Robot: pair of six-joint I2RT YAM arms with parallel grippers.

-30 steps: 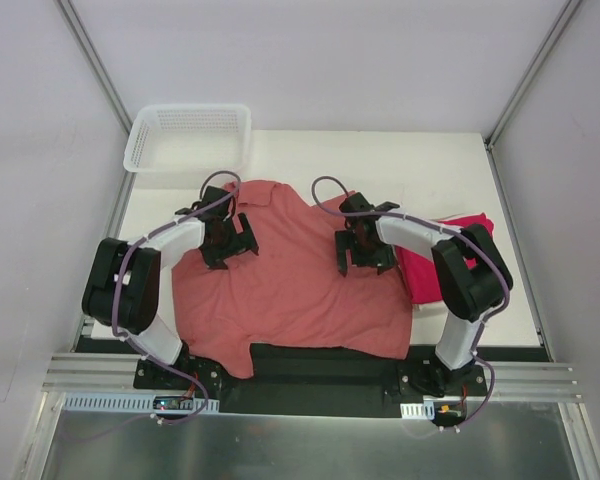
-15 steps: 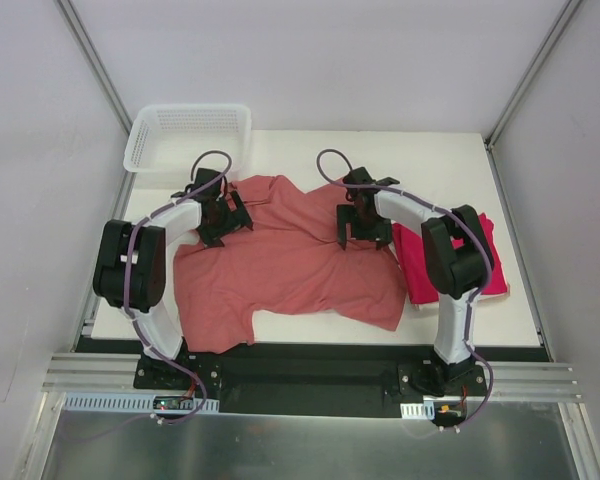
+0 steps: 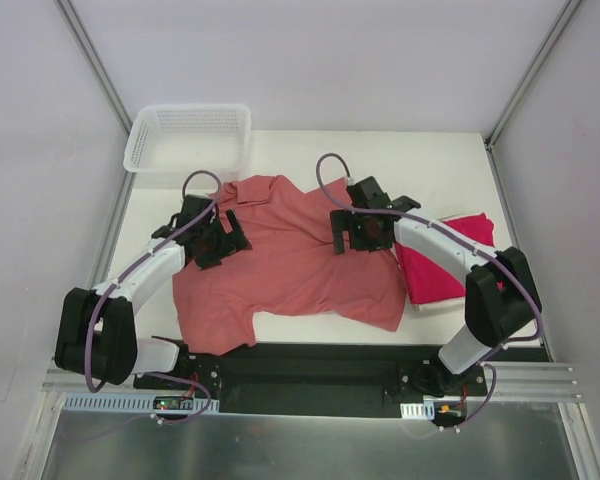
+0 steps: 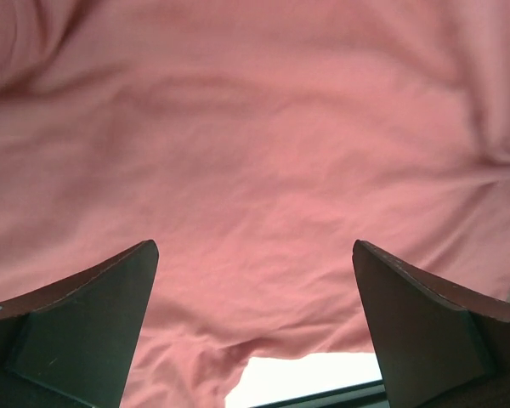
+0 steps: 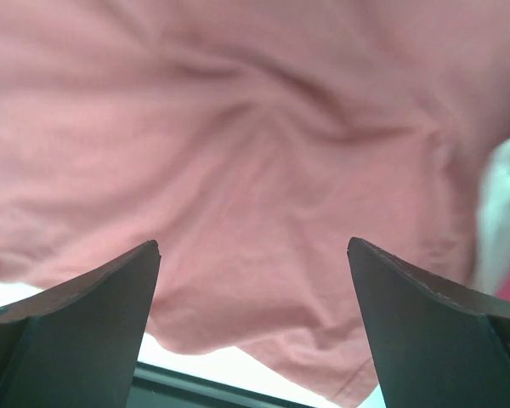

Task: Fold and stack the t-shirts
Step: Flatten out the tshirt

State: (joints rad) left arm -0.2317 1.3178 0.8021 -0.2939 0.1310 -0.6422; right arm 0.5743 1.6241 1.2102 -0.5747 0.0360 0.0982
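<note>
Observation: the dusty salmon-pink cotton t-shirt (image 3: pixel 290 265) is lying spread but rumpled across the middle of the white table (image 3: pixel 320 150), with its near hem running skewed. The brighter crimson-magenta t-shirt (image 3: pixel 450 265) is sitting folded at the right, just beside the pink one's edge. A white plastic mesh basket (image 3: pixel 188 135) is standing at the far left corner.

The left gripper (image 3: pixel 215 235) and the right gripper (image 3: pixel 358 232) are hovering over the pink shirt's far half. Both wrist views are showing the jaws spread wide and grasping nothing.

Assessment: the shirt appears to be awaiting straightening before any fold.

Recommendation: each gripper should be pinching at matching shoulder points, drawing the cloth taut and evenly. The right arm should be keeping clear of the folded crimson shirt to avoid dragging it open.
</note>
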